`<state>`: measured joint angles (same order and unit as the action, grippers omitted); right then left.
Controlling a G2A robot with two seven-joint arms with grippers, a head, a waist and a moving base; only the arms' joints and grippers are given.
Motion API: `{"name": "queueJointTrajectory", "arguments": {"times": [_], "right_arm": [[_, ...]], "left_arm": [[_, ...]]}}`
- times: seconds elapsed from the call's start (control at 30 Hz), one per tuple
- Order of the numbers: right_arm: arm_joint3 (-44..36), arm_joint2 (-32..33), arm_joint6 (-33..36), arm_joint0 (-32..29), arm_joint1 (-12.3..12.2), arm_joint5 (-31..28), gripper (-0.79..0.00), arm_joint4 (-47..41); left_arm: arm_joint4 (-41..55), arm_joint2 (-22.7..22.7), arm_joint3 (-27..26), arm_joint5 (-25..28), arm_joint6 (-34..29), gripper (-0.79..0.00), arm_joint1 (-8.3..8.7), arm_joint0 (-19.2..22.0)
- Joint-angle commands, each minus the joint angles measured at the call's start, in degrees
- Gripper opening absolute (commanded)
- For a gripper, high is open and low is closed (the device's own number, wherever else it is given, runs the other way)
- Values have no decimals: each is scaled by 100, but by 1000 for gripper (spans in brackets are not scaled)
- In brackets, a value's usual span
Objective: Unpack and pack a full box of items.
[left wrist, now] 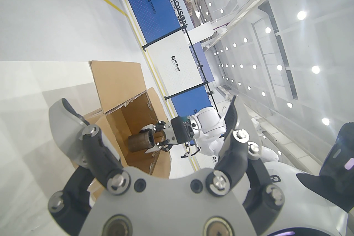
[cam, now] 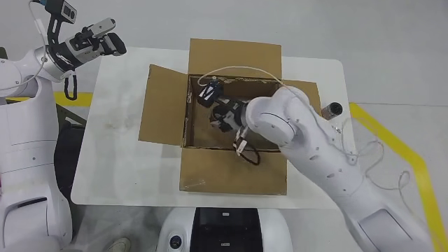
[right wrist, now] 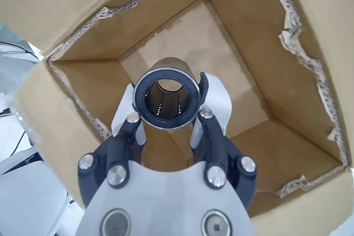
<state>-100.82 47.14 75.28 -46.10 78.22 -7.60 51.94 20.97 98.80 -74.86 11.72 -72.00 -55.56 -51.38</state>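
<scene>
Grey floor with a yellow line (cam: 383, 127) surrounded the white desk (cam: 119, 154), and blue and white panels (left wrist: 163, 35) stood in the room behind.

The right claw (right wrist: 167, 95) was clamped on a metal cylinder (left wrist: 139, 141). One white finger (right wrist: 125, 101) pressed on each side of the cylinder. The cylinder was hollow, with a dark ring at its end and rows of small balls inside the bore. It lay lengthwise along the fingers, within the mouth of the cardboard box (cam: 234, 171). In the left wrist view it was near the level of the rim, apart from the box walls. The box stood in the middle of the desk with its four flaps folded outward and its torn edges showing. The right arm (cam: 308, 140) reached over the right side of the box.

A second small dark cylinder (cam: 334, 108) rested on the desk, just beside the right flap of the box.

The left claw (cam: 114, 36) was raised at the far left corner of the desk, well apart from the box. Its fingers were spread apart and held nothing between them.
</scene>
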Motion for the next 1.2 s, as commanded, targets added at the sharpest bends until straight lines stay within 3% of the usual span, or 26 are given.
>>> {"name": "queueJointTrajectory", "arguments": {"times": [0.0,0.47,1.17], "right_arm": [[-324,204,118,-110,-54,37,-785,43],[-1435,1595,489,-768,-353,111,-785,-44],[-2350,3720,632,-2114,-754,-56,-785,-153]], "left_arm": [[0,0,0,0,0,0,0,0],[0,0,0,0,0,0,0,0],[0,0,0,0,0,0,0,0]]}}
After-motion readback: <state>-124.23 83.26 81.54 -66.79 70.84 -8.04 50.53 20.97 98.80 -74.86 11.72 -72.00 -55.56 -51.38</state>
